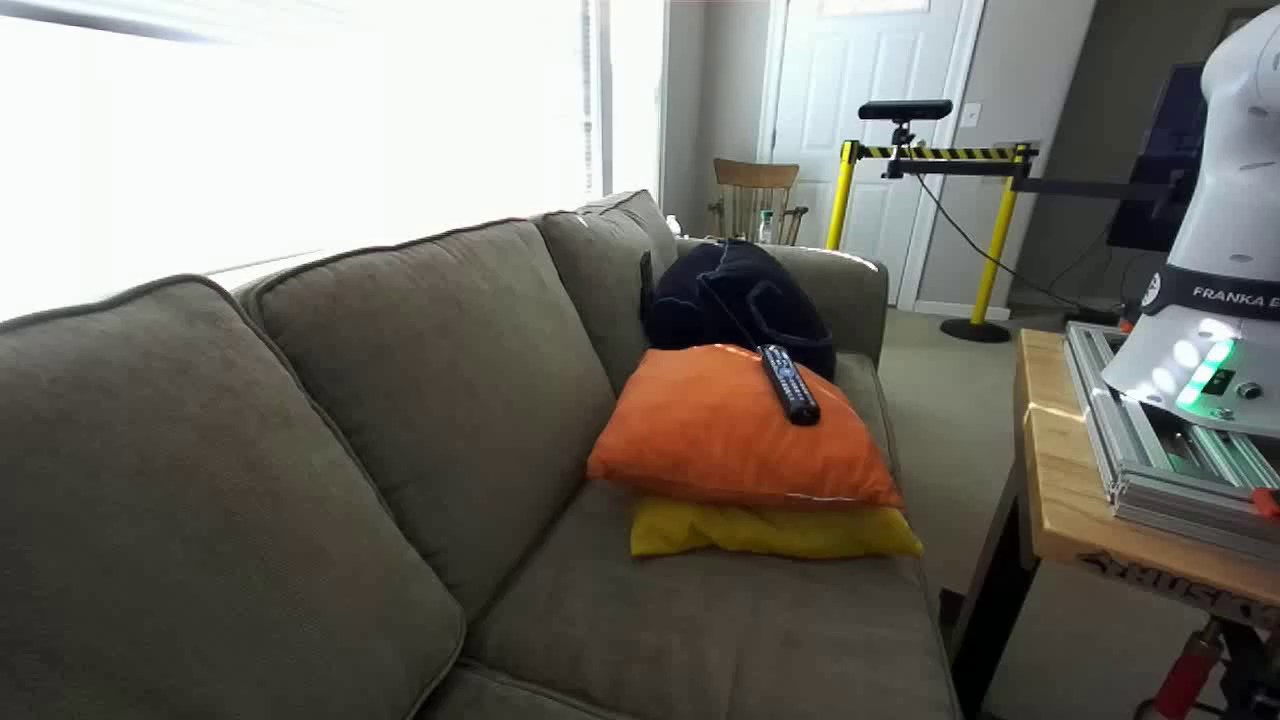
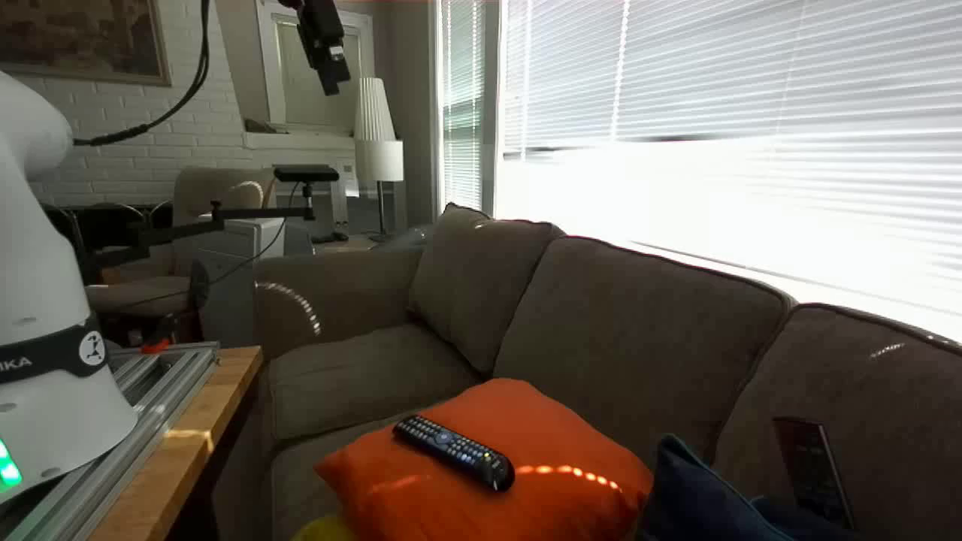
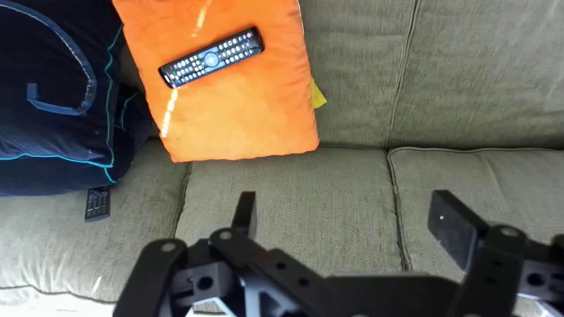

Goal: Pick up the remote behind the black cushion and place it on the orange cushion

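- Leaning on the sofa back (image 2: pixel 639 330), the remote (image 3: pixel 98 204) is poking out behind the black cushion (image 3: pixel 48 136).
- A larger remote (image 3: pixel 211 58) is lying on the orange cushion (image 3: pixel 238 119).
- The pincer (image 3: pixel 346 209) is gaping, its jaws standing wide apart.
- "FRANKA E" is showing on the robot arm (image 1: pixel 1220 240), "HUSKY" on the desk (image 1: pixel 1060 470).

Slim remote (image 3: pixel 97 204), small buttons, leaning upright behind rumpled black cushion (image 3: pixel 53 130); plump orange cushion (image 3: pixel 238 116), beside the black one
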Tool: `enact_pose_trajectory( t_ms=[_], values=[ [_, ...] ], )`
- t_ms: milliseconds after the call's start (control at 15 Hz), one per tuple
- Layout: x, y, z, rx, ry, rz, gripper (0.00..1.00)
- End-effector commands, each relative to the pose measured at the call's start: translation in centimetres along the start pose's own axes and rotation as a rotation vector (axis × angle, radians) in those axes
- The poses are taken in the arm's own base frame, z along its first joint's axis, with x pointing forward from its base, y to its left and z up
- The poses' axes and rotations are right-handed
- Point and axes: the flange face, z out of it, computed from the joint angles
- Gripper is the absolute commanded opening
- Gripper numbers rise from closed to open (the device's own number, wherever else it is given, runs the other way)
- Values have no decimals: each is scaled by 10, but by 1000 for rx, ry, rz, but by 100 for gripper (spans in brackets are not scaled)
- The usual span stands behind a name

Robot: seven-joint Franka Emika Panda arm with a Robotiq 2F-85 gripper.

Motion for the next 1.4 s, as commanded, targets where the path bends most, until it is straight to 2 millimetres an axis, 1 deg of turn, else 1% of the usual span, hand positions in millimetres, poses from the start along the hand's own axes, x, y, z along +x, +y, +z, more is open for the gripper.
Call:
enact_pose_trajectory(
  t_ms=[0, 333, 400, 533, 600, 667, 733, 867, 1067, 1200, 1333],
  values=[
    [0, 0, -1, 0, -1, 0, 100],
    [0, 0, -1, 0, -1, 0, 100],
    [2, 2, 2, -14, -12, 13, 100],
    [13, 19, 17, -100, 3, 123, 100],
    [21, 35, 26, -115, 12, 176, 100],
    [25, 46, 32, -141, 17, 221, 100],
    [32, 60, 40, -153, 9, 276, 100],
    [41, 85, 58, -169, -12, 384, 100],
    [57, 117, 82, -144, -35, 452, 100],
    [68, 137, 95, -130, -22, 471, 100],
    [80, 162, 109, -114, 6, 495, 100]
  ],
)
